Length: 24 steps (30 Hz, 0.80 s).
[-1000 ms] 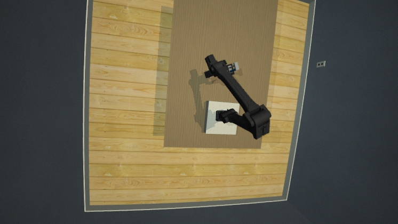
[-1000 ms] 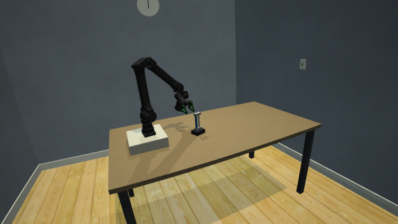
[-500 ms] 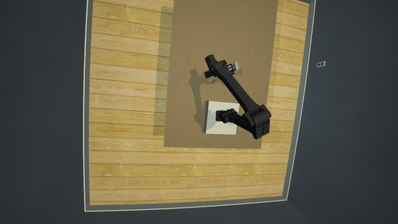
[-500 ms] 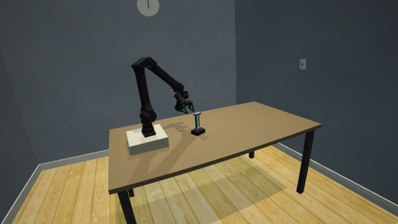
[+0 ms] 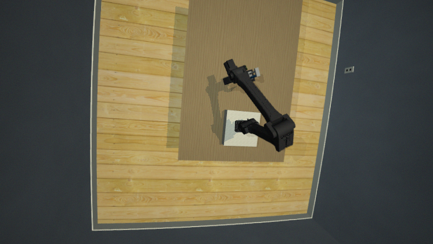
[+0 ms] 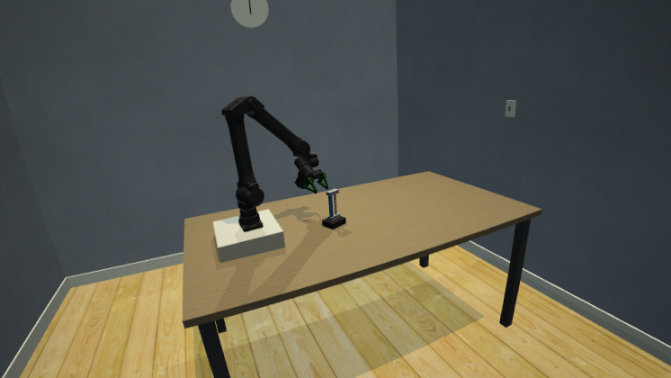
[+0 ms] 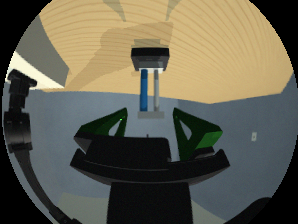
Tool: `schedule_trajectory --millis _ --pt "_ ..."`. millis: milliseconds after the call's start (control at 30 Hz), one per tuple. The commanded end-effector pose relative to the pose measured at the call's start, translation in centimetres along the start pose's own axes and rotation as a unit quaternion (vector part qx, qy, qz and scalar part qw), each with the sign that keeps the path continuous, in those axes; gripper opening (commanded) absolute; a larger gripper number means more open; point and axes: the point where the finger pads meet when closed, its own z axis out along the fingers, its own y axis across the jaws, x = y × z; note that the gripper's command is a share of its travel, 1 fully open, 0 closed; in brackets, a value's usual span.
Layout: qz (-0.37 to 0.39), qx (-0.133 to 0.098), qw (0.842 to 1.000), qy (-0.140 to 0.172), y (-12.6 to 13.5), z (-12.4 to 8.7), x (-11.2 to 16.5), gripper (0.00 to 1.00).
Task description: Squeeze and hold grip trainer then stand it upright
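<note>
The grip trainer (image 6: 331,209) stands upright on the brown table, on a dark base with a pale cap on top. In the wrist view it shows a blue foam-covered bar (image 7: 144,92) and a thin grey bar (image 7: 156,92) side by side. My gripper (image 6: 316,183), with green fingers, is open and empty. It hovers just left of the trainer's top, apart from it. In the wrist view the trainer (image 7: 150,83) lies ahead of the fingers, centred between them. From above, the trainer (image 5: 255,72) shows beside the arm's wrist.
The arm stands on a white block (image 6: 247,239) near the table's left end. The table edge lies well to the right and front of the trainer.
</note>
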Motion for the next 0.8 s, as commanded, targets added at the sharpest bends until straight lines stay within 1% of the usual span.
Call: schedule_trajectory --millis 0,200,400,500,767 --pt "0.007 0.008 1.000 0.000 0.1 0.0 0.7 0.76" --pt "0.008 0.008 1.000 0.000 0.1 0.8 0.7 0.76" --pt "-0.005 -0.002 1.000 0.001 0.2 2.4 0.0 0.76" --pt "-0.005 -0.002 1.000 0.001 0.2 2.6 0.0 0.76" --pt "-0.005 -0.002 1.000 0.001 0.3 4.1 0.0 0.76"
